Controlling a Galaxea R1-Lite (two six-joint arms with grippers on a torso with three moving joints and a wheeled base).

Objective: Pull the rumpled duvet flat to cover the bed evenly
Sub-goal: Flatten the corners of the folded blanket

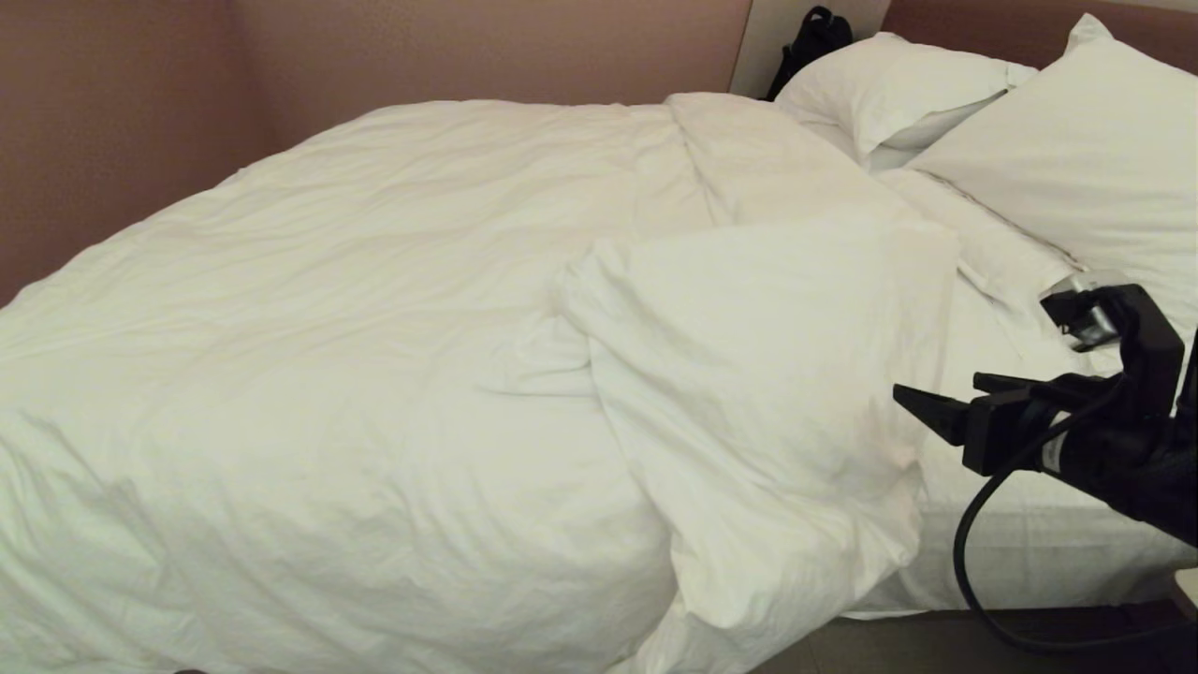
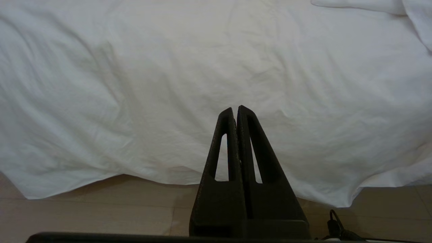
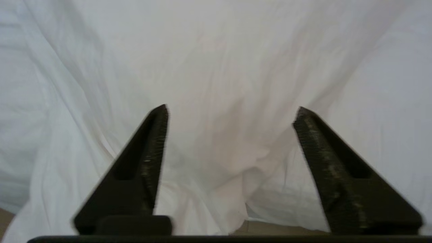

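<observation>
The right gripper (image 1: 922, 407) stood wide open and empty beside the duvet's (image 1: 749, 374) folded-back corner, probably to seize it (left gripper (image 2: 235, 111) shut, empty)

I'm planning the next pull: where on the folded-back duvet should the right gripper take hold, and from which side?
Probably the duvet's folded-back flap, at its loose lower edge beside the bare sheet. That flap lies doubled over, leaving the pillow-side mattress uncovered. The right gripper, open, already faces it from the robot's right, so come in level from there and pinch the edge. The left gripper is shut, parked.
</observation>
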